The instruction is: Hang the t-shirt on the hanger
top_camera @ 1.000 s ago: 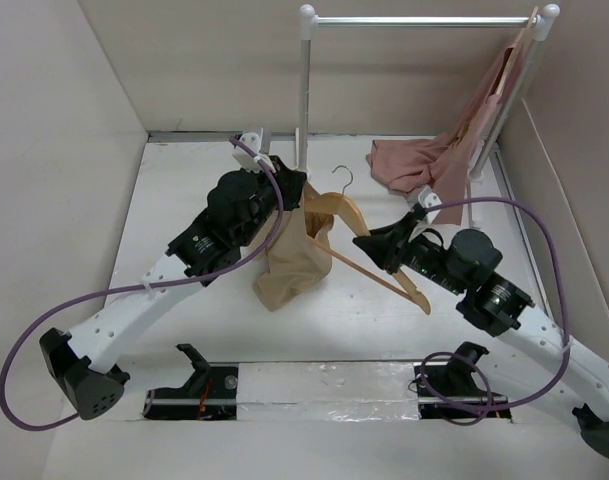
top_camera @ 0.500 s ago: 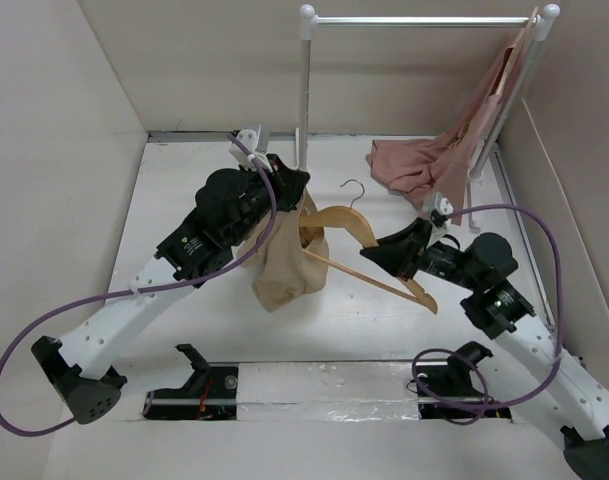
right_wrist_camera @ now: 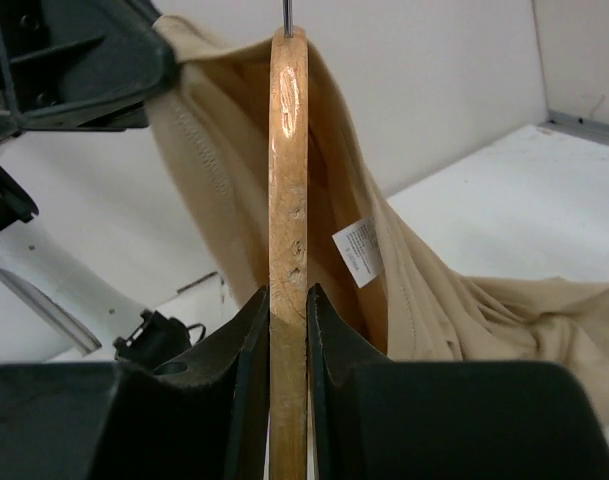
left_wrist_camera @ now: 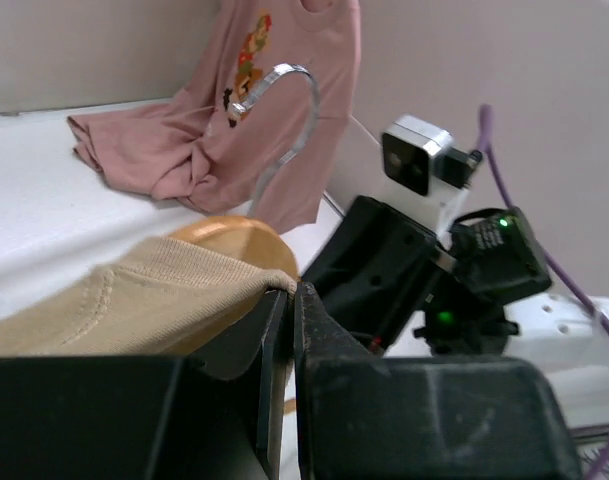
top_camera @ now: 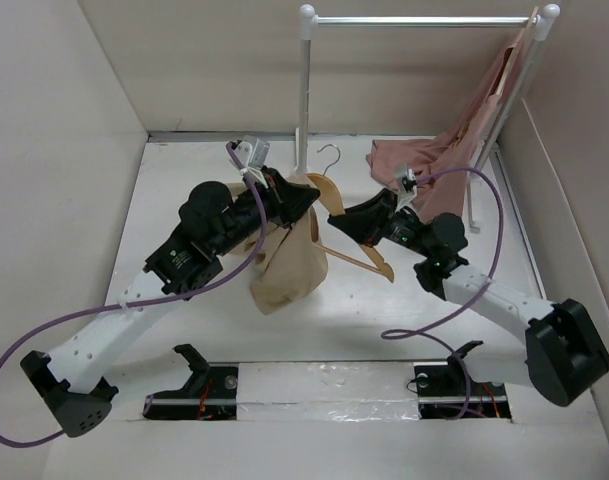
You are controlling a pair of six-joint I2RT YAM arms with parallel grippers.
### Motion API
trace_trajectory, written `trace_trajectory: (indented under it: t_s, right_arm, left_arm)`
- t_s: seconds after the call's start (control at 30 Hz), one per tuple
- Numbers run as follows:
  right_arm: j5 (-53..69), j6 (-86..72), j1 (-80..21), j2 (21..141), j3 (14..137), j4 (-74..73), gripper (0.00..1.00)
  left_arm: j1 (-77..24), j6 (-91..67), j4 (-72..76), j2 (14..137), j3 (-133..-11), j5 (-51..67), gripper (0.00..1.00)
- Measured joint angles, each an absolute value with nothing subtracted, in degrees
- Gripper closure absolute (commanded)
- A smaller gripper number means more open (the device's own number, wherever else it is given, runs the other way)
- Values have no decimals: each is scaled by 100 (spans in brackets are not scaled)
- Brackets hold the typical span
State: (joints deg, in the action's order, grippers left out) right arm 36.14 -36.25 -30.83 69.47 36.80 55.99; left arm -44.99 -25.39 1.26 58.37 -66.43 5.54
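The tan t-shirt (top_camera: 289, 262) hangs in the air from my left gripper (top_camera: 309, 192), which is shut on its neck edge (left_wrist_camera: 184, 295). The light wooden hanger (top_camera: 356, 258) is held up by my right gripper (top_camera: 336, 224), which is shut on one wooden arm (right_wrist_camera: 289, 170). The hanger's other arm reaches into the shirt's neck opening, and its metal hook (top_camera: 329, 156) sticks up above the cloth. In the right wrist view the shirt (right_wrist_camera: 434, 290) drapes beside the hanger, its white label showing. The two grippers are close together at the table's middle.
A silver rail with white posts (top_camera: 305, 90) stands at the back. A dusty-pink garment (top_camera: 424, 160) hangs from its right end and lies on the table; it also shows in the left wrist view (left_wrist_camera: 214, 140). Beige walls close the table in.
My right gripper has carried the hanger left and toward the back, into the shirt's neck. The hook now stands higher beside the left post. My left gripper has shifted slightly right with the shirt.
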Motion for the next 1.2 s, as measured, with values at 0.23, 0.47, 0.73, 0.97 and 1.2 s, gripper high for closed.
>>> trace_trajectory:
  t_s: [0.23,0.47,0.73,0.97,1.2]
  right_arm:
    - [3391,-4270,-3448,8350,4136,6847,100]
    - [2871,-4460,-3382,8331,4062,6884,100]
    - [1918,-3527,-3271,6558,3894,6051,100]
    - [1575,-3395,-3227,6274,3691,6104,100]
    - [1081,-3120,-3225,5843,3468,5527,100]
  left_arm:
    - [-4488,-2423,45,6099,-6720,1146,100]
    - [-4477,-2222,-196,6827,-7048,1525,78]
    - [-4574,-2163,-123,6764,-7413,1496,28]
    - [-4563,-2307,239,6600,-7242,991,33]
    - [-4563,-2735,996,5492,-6160,-176,41]
